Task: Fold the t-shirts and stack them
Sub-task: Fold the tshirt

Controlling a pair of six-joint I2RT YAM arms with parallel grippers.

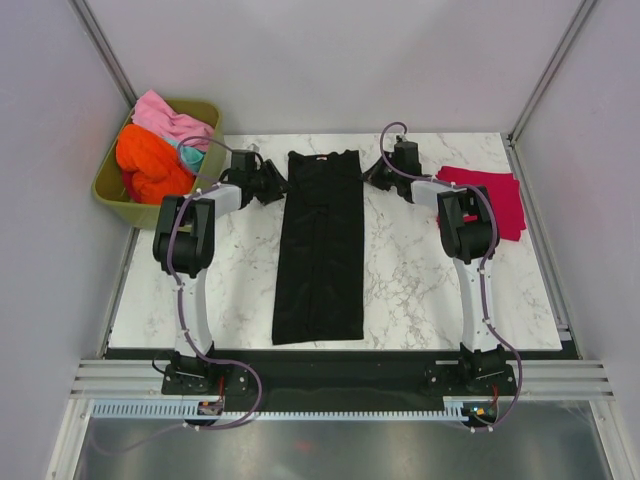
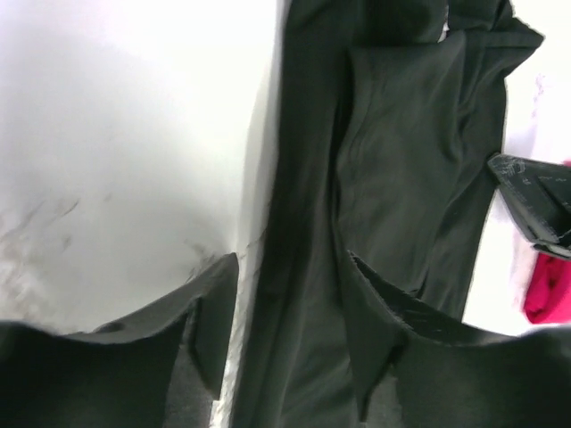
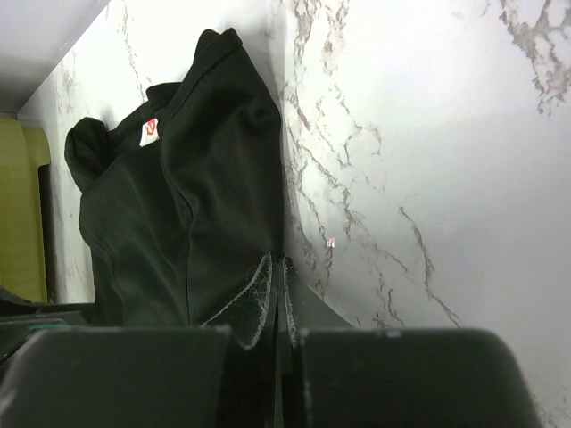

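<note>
A black t-shirt (image 1: 320, 245) lies on the marble table, folded lengthwise into a long strip with its collar at the far end. My left gripper (image 1: 278, 184) is at its left edge near the collar. In the left wrist view the gripper (image 2: 290, 308) is open, and the shirt's edge (image 2: 303, 267) lies between the jaws. My right gripper (image 1: 368, 172) is at the shirt's right edge near the collar. In the right wrist view this gripper (image 3: 279, 267) is shut, and the black cloth (image 3: 178, 223) runs right into its tips. A folded crimson shirt (image 1: 495, 200) lies at the far right.
An olive-green tub (image 1: 112, 190) stands off the table's far left corner and holds orange (image 1: 150, 165), pink (image 1: 165, 118) and teal (image 1: 190, 157) shirts. The enclosure walls stand close on both sides. The table's front edge (image 1: 330, 350) is just below the shirt's hem.
</note>
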